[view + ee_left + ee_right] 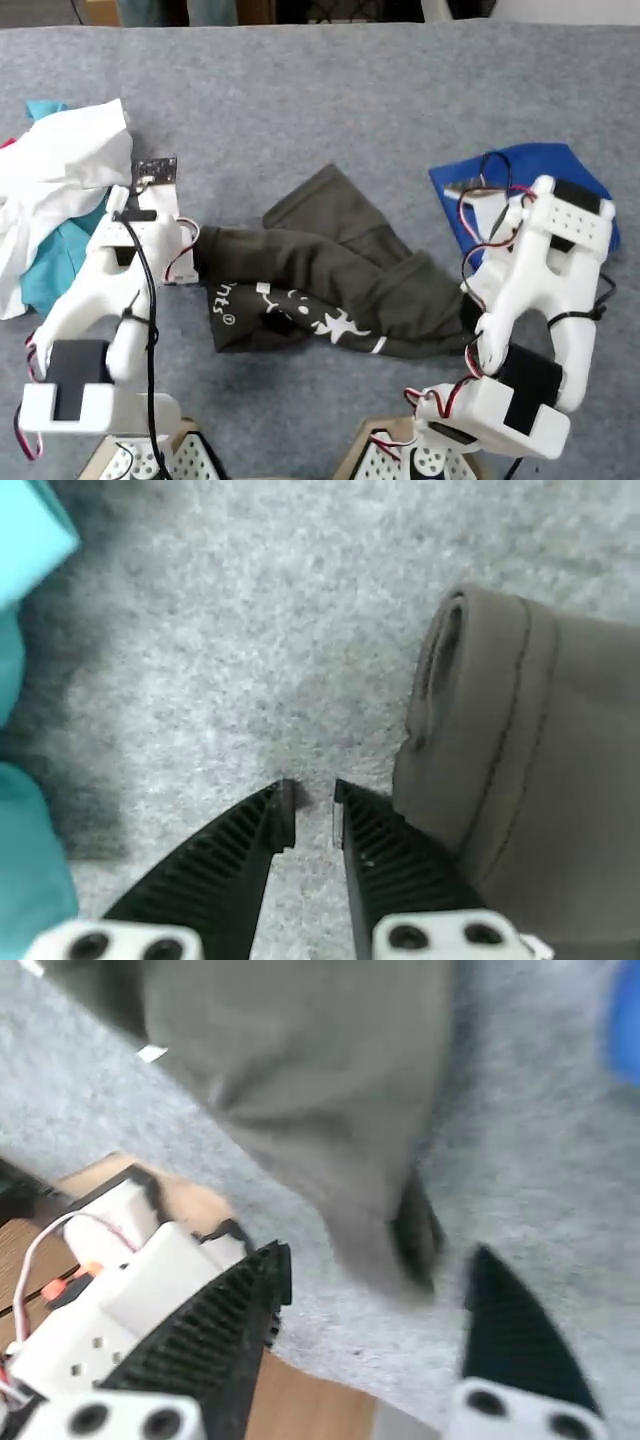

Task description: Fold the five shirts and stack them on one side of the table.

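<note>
A dark olive shirt (330, 270) with white print lies crumpled in the middle of the grey table. My left gripper (190, 256) is down at the shirt's left edge. In the left wrist view its fingers (312, 802) stand a narrow slit apart over bare felt with nothing between them, and the shirt's rolled hem (520, 730) lies just beside one finger. My right gripper (472, 318) is at the shirt's right end. It stands open (385, 1285), and a corner of the olive shirt (320, 1080) reaches down between its fingers.
A white shirt (70, 160) lies heaped on a teal shirt (55, 260) at the table's left side; the teal cloth (25, 540) is near my left gripper. A blue shirt (530, 165) lies at the right, partly under the right arm. Both arm bases stand at the front edge.
</note>
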`<state>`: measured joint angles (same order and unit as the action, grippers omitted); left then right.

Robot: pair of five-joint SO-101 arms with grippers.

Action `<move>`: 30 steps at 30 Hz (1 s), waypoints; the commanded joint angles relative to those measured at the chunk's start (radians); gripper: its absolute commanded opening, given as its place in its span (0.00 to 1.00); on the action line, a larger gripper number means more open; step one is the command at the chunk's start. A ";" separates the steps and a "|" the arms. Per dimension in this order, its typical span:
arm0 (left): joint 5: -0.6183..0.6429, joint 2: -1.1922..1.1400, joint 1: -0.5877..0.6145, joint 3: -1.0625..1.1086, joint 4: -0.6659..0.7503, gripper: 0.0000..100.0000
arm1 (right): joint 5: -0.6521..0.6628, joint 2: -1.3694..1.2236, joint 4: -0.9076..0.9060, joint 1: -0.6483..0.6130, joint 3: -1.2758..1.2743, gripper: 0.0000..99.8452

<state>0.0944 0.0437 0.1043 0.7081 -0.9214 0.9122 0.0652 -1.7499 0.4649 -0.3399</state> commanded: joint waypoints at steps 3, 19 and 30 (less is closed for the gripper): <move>0.026 -0.032 -0.002 -0.048 -0.015 0.09 | -0.006 0.028 -0.014 0.002 0.206 0.31; 0.028 -0.032 -0.001 -0.036 0.002 0.09 | -0.173 -0.254 0.112 -0.344 0.291 0.30; 0.018 -0.032 -0.004 -0.044 0.002 0.09 | -0.233 -0.294 0.327 -0.353 0.189 0.24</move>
<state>0.1143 0.0176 0.1028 0.6866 -0.9337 0.6928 -0.2340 -1.4906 0.1227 -0.1250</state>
